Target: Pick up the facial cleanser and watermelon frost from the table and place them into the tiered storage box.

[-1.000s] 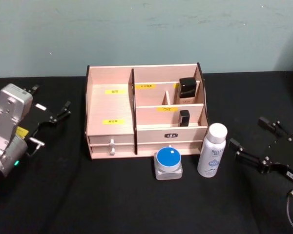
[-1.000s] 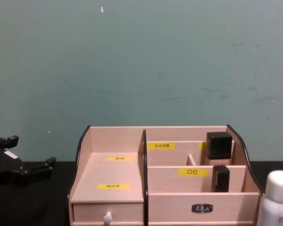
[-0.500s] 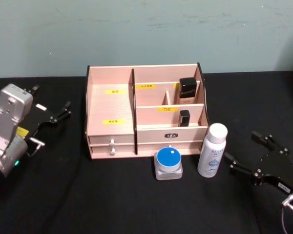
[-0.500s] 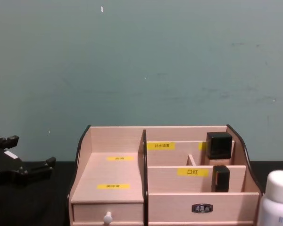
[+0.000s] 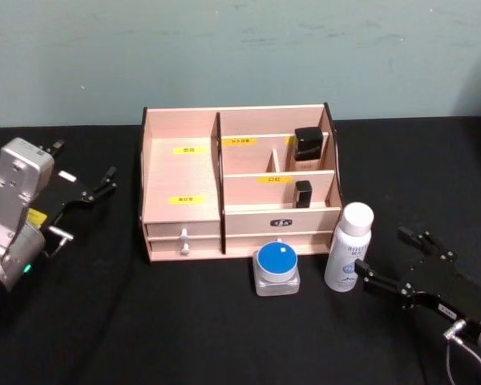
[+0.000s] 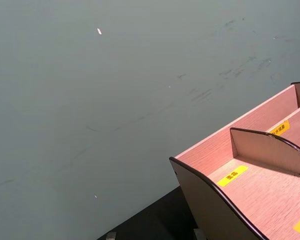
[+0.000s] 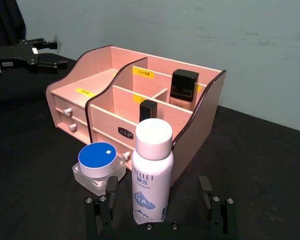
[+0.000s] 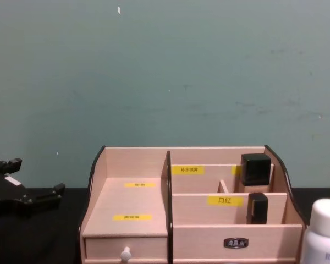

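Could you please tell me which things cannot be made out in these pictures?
- Chest view: the white bottle is cut off by the right and bottom edges.
- Head view: print on the tiered storage box's yellow labels is too small to read.
- Head view: the drawers' contents are hidden behind their shut fronts.
- Right wrist view: the bottom edge cuts off the right hand's base.

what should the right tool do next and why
Probably ease the right tool forward until its open fingers straddle the white bottle, ready to close. The bottle stands upright, ungripped, just ahead of the fingertips, in front of the tiered storage box. The left tool sits idle, far left.
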Controlling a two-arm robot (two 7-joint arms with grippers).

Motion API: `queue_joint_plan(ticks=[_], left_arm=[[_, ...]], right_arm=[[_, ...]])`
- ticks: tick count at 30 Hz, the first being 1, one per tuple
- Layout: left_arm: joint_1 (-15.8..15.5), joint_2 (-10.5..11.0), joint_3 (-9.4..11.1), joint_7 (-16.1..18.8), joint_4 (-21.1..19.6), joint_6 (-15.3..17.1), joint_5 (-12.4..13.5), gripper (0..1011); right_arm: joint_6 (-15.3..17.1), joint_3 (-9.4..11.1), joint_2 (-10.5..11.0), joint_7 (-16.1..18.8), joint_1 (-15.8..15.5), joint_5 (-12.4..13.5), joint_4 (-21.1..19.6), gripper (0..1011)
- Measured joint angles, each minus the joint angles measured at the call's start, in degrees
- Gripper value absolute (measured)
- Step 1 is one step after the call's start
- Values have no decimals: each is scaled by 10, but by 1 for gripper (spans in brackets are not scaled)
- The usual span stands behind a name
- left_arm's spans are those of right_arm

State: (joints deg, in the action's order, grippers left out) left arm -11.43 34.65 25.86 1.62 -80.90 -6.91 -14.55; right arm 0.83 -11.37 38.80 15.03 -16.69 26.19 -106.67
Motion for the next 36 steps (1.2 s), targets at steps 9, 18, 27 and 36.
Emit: queue_joint_plan(ticks=[9, 18, 27, 36], left_arm=[[0, 0, 0, 0, 0, 0, 0, 1001], [0, 0, 0, 0, 0, 0, 0, 1001], [0, 0, 0, 0, 0, 0, 0, 1001], [0, 0, 0, 0, 0, 0, 0, 1001]], right_arm=[[0, -9, -21, 15, 29, -15, 30, 1000], [0, -17, -47, 34, 63, -25, 61, 1000], [8, -22, -67, 50, 83, -37, 79, 1000], [8, -26, -82, 60, 97, -49, 94, 1000]])
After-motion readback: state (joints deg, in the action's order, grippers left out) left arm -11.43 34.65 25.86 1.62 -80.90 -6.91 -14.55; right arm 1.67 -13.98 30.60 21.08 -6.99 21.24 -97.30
